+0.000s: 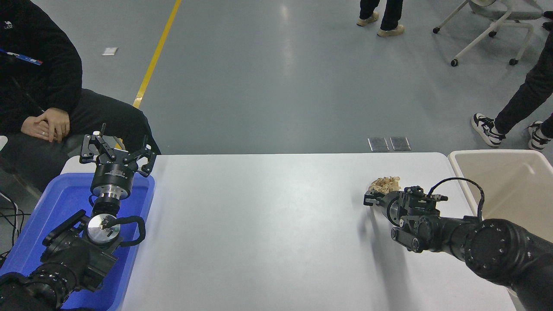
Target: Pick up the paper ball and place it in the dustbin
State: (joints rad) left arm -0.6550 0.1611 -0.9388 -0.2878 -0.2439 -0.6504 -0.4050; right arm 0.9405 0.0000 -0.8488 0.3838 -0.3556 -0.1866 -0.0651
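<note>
The long white rectangular table (268,224), smooth and matte, served as the landmark. Off its right end stood one large cream plastic dustbin (464,181), rectangular with a rolled rim and smooth walls. Over the table's left end lay one blue plastic tray (39,224), glossy, with rounded corners.

Two black arms reached in. The right arm slanted down above the table's right part, pointing toward the far edge, a looped cable arching over its wrist. Its right gripper (375,196) was closed around one small crumpled tan paper ball (384,183), wrinkled and lumpy, which showed just above the fingers, near the table's far right corner and short of the dustbin. Whether the ball touched the tabletop could not be told.

The left arm stood parked above the tray, forearm rising toward the table's far left corner, its left gripper (116,151) spread wide and holding nothing.

Beyond that left corner sat one person in dark clothing, hands (45,125) clasped.
</note>
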